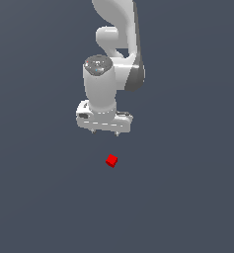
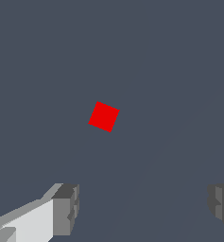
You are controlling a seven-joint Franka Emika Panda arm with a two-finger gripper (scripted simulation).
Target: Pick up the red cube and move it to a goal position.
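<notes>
Claw (image 1: 104, 132) spread wide and empty, hovering above red cube (image 1: 111, 160), cube lying apart, untouched

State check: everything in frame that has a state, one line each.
red cube: free on the ground, not gripped, nothing touching it, turned at an angle to the fingers.
gripper: open, jaws wide apart, empty, apart from the cube.
fingers: both in the wrist view, cube not between them.
</notes>
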